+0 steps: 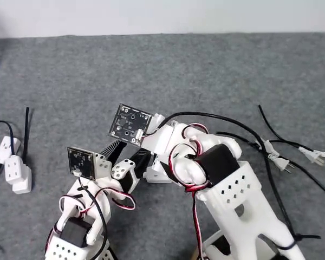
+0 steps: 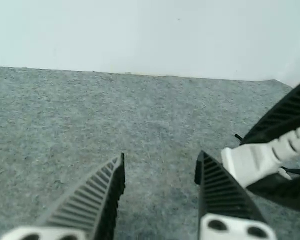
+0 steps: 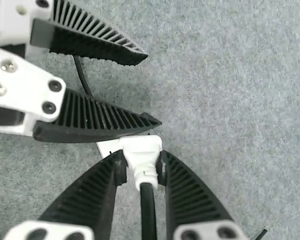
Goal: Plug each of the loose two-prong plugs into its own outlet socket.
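Two arms at a grey, carpet-textured table [image 1: 206,70] bounded by a white wall [image 2: 150,30]. The right arm [image 1: 227,179] is the larger in the high view and leans across toward the left arm [image 1: 78,216]; their wrists stand close together near the table's middle. The right hand [image 3: 142,157] is closed on a white plug [image 3: 140,145], whose body is pinched between the two ribbed fingers [image 3: 90,195] while its black cord [image 3: 148,210] runs back between them toward the wrist. A pale flat edge shows just beside the plug's front, part of an outlet socket. Directly ahead of the held plug stands the left hand [image 3: 151,87], its jaws spread with nothing between them and one finger nearly touching the plug's front. The left wrist view gives the same left hand [image 2: 161,160] agape over bare table, with the right hand [image 2: 242,160] and its plug [image 2: 252,162] just beside one of its fingers. Three of the outlet sockets [image 1: 14,168], white blocks on black leads, lie grouped near the table's left edge, well apart from both hands; another lies mid-table, partly under the right hand. One block shows two dark slots on its upper face. At the far right, among crossing black cords [image 1: 271,179], lie several loose plugs: some with their prongs visible [image 1: 279,161] and some near the edge.
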Controlling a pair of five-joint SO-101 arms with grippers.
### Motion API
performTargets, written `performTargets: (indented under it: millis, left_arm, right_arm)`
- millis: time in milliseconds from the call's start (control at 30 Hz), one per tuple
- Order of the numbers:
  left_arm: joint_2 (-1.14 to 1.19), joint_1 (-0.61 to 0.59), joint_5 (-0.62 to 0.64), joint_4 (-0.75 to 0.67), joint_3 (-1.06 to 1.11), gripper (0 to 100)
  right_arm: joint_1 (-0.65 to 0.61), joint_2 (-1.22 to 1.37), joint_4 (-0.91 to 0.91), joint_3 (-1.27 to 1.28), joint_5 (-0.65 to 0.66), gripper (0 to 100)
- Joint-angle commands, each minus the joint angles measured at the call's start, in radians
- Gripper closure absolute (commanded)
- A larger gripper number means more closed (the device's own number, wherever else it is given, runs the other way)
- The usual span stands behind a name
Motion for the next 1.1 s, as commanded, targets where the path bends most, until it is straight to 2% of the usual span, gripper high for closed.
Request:
performTargets:
  millis: [0, 133, 400, 600, 767, 933, 1067]
  left_arm:
    - [0.011, -0.034, 0.0, -0.015, -0.002, 77]
    - [0.011, -0.078, 0.0, -0.017, -0.007, 77]
    - [0.011, -0.094, 0.0, -0.015, -0.002, 77]
    - [0.011, -0.278, 0.0, 0.089, -0.004, 77]
    - [0.011, -0.402, -0.005, 0.256, -0.002, 77]
    - [0.011, -0.535, -0.144, 0.399, 0.012, 77]
    - [0.011, -0.578, -0.221, 0.404, 0.047, 77]
  right_arm:
    - [0.018, -0.028, -0.064, 0.002, 0.015, 99.1]
    - [0.027, -0.028, -0.059, 0.006, 0.049, 99.1]
    - [0.036, -0.019, -0.058, 0.006, 0.049, 99.1]
    - [0.082, -0.013, -0.045, 0.006, 0.101, 99.1]
    - [0.085, 0.101, -0.044, 0.0, 0.129, 99.1]
    - [0.085, 0.291, -0.036, 0.002, 0.23, 99.1]
    - [0.085, 0.395, -0.03, -0.002, 0.318, 99.1]
